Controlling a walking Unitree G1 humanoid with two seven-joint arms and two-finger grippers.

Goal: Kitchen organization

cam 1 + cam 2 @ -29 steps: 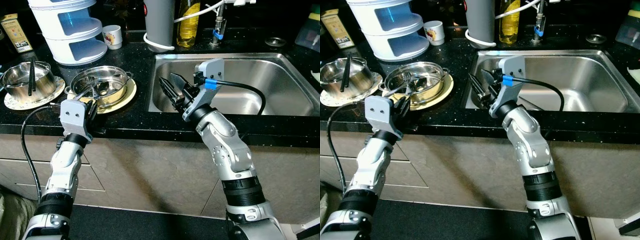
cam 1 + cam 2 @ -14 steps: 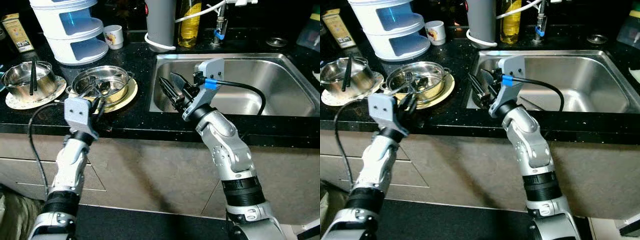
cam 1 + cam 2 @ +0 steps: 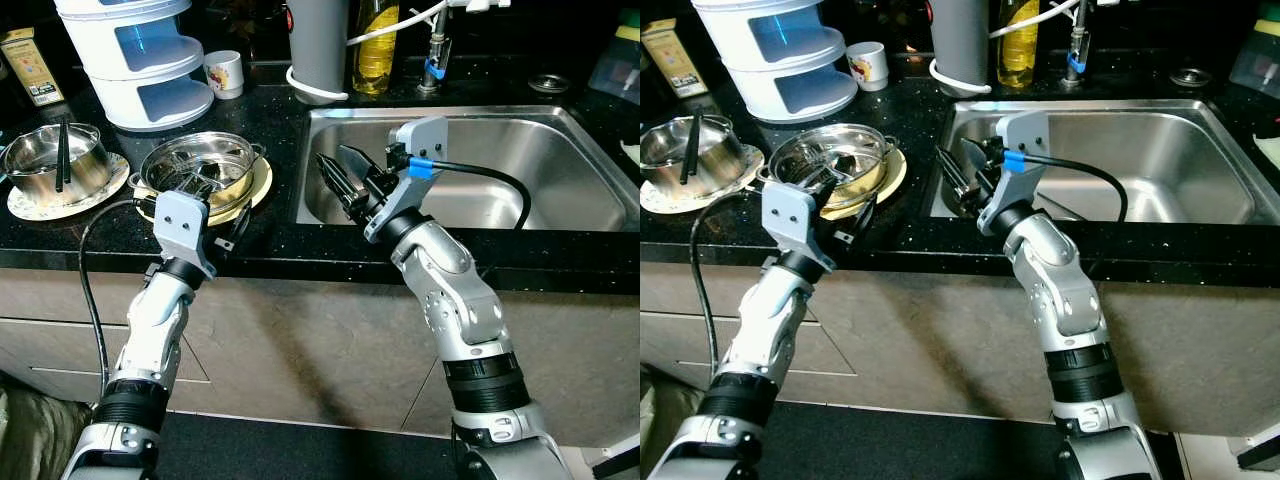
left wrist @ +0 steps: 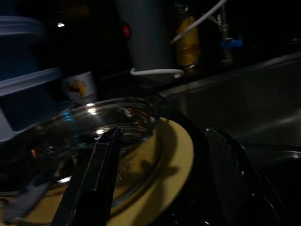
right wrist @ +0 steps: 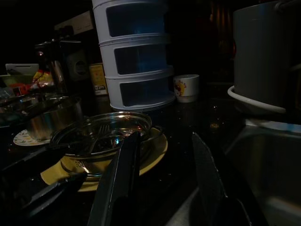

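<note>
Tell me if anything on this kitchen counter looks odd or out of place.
Mildly odd: a steel pot holding loose utensils sits on a yellow plate, and black chopsticks stand in another pot on a plate. Nothing looks spilled or broken.

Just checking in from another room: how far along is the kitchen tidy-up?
Nothing looks done. The steel bowl of cutlery sits on its yellow plate, and the second steel bowl holds chopsticks. In hand: the open left pincer reaches the plate's edge; the open right pincer hovers above the empty steel sink.
</note>
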